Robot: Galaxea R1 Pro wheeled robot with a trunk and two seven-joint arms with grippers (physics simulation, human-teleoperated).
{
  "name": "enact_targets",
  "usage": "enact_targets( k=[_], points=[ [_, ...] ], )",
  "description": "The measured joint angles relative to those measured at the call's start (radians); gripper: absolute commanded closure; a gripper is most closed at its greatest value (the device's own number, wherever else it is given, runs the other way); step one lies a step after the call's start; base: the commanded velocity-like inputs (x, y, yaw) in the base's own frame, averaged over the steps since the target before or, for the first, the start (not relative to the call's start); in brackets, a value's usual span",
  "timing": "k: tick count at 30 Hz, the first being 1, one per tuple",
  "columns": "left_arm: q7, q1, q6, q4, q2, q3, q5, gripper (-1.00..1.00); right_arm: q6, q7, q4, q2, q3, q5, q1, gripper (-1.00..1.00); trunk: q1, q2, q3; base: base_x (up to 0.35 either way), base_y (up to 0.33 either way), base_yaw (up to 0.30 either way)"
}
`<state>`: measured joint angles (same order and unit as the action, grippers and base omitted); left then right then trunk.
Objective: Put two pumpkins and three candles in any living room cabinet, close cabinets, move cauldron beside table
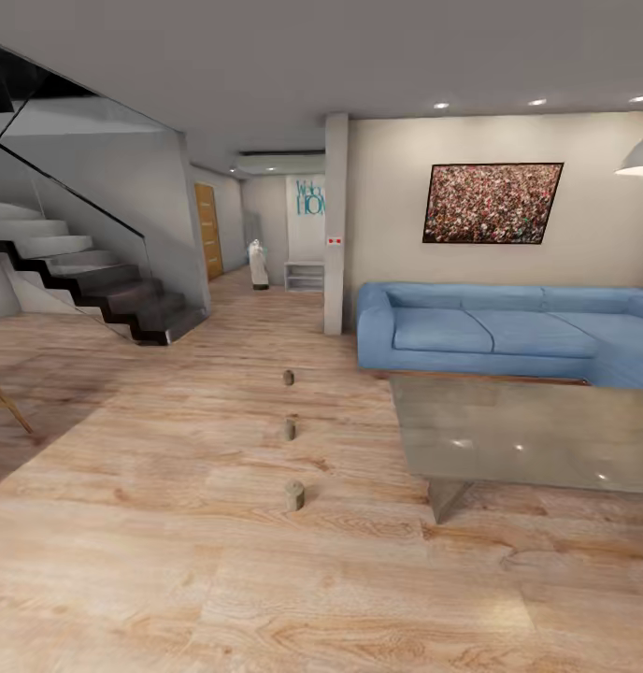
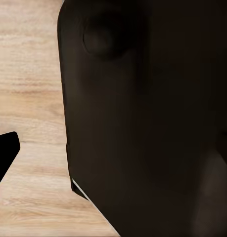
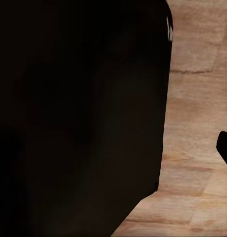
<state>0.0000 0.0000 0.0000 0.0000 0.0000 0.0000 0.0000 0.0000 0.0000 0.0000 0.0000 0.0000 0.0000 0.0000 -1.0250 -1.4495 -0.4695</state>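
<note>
A blue sofa [image 1: 508, 332] is sitting against a cream wall beneath a framed speckled picture [image 1: 492, 203]. A dark staircase [image 1: 88, 280] is rising at the left over pale wooden flooring [image 1: 172, 561].

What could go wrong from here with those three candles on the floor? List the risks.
1. The three candles stand in a row on the open wooden floor, right in the driving path; the base could knock them over and set them rolling.
2. The nearest candle stands close to the glossy table, so an arm reaching down may clip the table's corner.
3. Both wrist views are largely blocked by dark robot parts, giving little close-up guidance.
</note>
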Motion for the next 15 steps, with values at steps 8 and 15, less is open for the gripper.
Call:
enact_targets(
  k=[8,15],
  points=[
    [0.0,-0.001,-0.003,-0.02,-0.035,-0.001,0.0,-1.0,0.017,0.005,-0.012,0.014,0.0,-0.003,-0.017,-1.0,0.008,0.014,0.007,0.0,0.0,0.0],
    [0.006,-0.001,-0.001,-0.022,-0.034,0.004,0.001,-1.0,-0.017,0.004,-0.027,-0.023,-0.003,-0.005,-0.018,-1.0,0.034,0.063,0.029,0.0,0.0,0.0]
  ],
)
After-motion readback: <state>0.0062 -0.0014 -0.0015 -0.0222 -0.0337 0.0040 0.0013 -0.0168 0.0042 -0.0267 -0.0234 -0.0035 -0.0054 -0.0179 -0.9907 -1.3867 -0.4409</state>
